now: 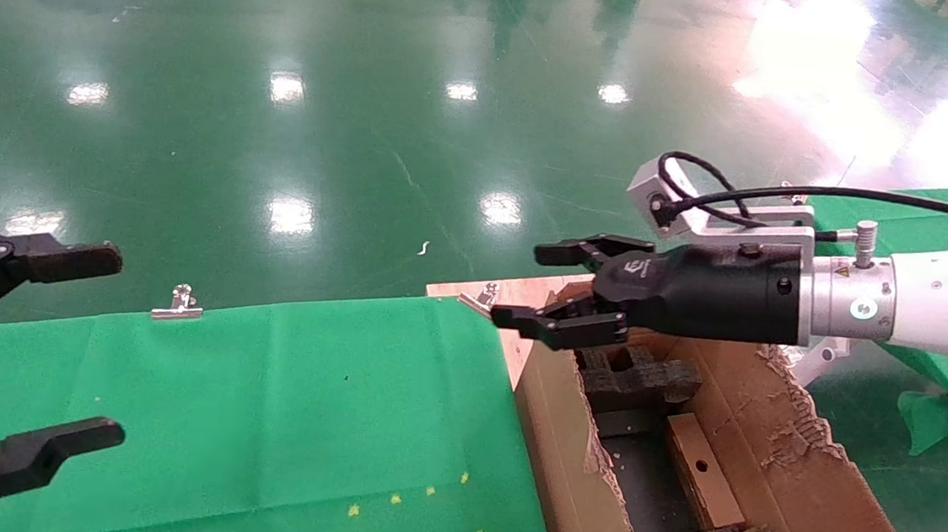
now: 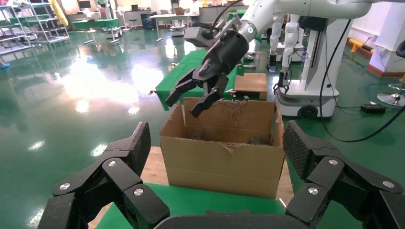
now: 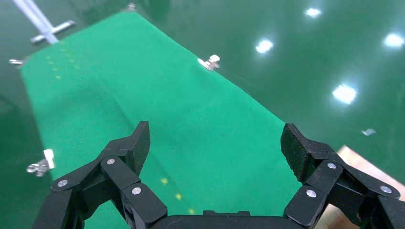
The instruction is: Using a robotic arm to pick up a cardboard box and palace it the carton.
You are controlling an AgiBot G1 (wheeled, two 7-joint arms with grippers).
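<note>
Glossy green workshop floor, green-cloth surface (image 1: 277, 403) clipped at edge. Carton (image 1: 567, 485) stands against surface end, torn flaps up, black foam inserts (image 1: 639, 376) inside. Cardboard box (image 1: 701, 480) lies flat down in carton, apparently seated between foam. Robotic arm (image 1: 945, 299) reaches across carton's far rim; right gripper (image 1: 553, 287) jaws wide apart, empty, box below and nearer, well clear. Left gripper (image 1: 27, 349) parked over surface, jaws spread, holding nothing.

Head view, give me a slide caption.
Open right gripper hovers above the carton, the cardboard box already inside.
</note>
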